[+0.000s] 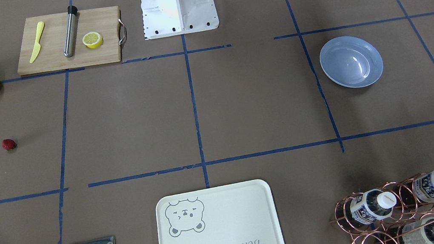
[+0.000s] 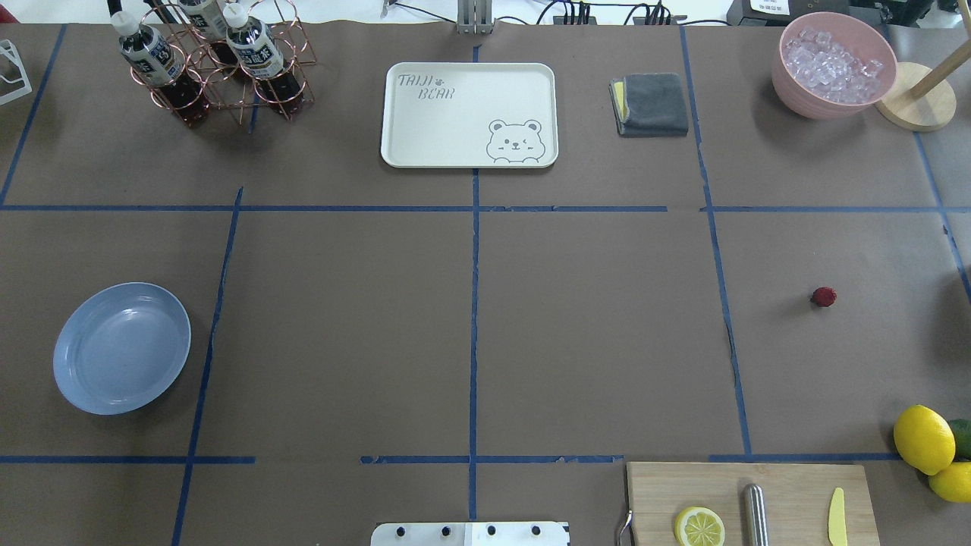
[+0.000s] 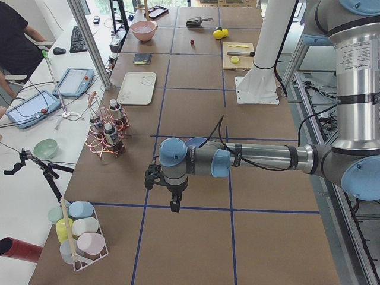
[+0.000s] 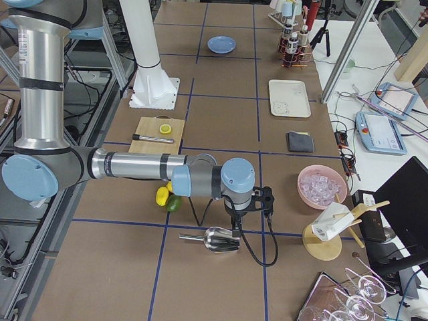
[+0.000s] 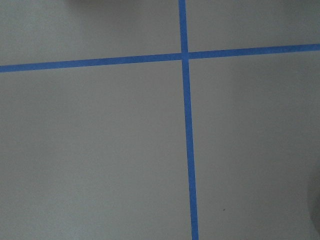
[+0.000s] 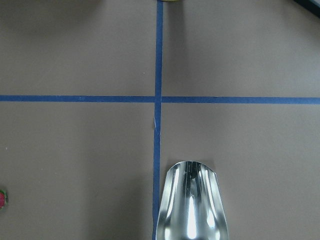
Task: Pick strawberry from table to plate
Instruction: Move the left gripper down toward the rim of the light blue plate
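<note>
The strawberry [image 1: 9, 144] [image 2: 824, 296] is a tiny dark-red berry lying alone on the table [image 2: 592, 334] on the robot's right side. The light-blue plate [image 1: 351, 62] [image 2: 121, 347] [image 4: 221, 45] sits empty on the far left side. Neither gripper appears in the overhead or front views. In the exterior left view my left gripper [image 3: 176, 206] hangs over the table on the near side of the plate. In the exterior right view my right gripper [image 4: 235, 221] hangs over a metal scoop, past the lemons. I cannot tell whether either gripper is open or shut.
A cutting board [image 2: 747, 500] holds a lemon half, a metal bar and a yellow knife. Two lemons [image 2: 923, 438] and an avocado lie nearby. A bear-print tray [image 2: 469, 114], grey cloth [image 2: 651, 104], bottle rack [image 2: 208, 64], ice bowl [image 2: 833, 64] and scoop [image 6: 190, 205] stand around.
</note>
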Controlling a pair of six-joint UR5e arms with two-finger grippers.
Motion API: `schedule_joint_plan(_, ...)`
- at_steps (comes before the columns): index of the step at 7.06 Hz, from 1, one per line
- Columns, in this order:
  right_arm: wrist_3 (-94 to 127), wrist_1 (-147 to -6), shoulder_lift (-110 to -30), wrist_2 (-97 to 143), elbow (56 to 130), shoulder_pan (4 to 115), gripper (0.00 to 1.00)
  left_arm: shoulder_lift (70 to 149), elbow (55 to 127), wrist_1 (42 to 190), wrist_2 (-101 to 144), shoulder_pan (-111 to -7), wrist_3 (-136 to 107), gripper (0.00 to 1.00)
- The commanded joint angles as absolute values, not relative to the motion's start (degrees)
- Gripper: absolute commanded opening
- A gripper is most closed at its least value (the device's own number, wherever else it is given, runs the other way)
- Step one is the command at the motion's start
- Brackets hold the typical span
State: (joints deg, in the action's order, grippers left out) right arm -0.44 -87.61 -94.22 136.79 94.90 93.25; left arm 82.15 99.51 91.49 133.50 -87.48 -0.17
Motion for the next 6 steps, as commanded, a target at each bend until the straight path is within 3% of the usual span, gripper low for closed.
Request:
schedule_joint_plan(1,-0.4,-87.3,-94.1,136.8,94.8,93.2,1.00,82.3,99.6,91.5,133.5,-87.5,-0.2,1.00)
schedule_joint_plan(4,-0.4,-87.3,-93.5,138.3,95.4,93.0,1.00,82.7,98.8,104.4,133.5,-83.6,-2.4,1.00)
schedule_joint_plan(6,0.0,-86.4,-91.8,140.3,96.0,92.8,1.00,81.6,98.4,112.5,133.4,-77.1,-16.8,1.00)
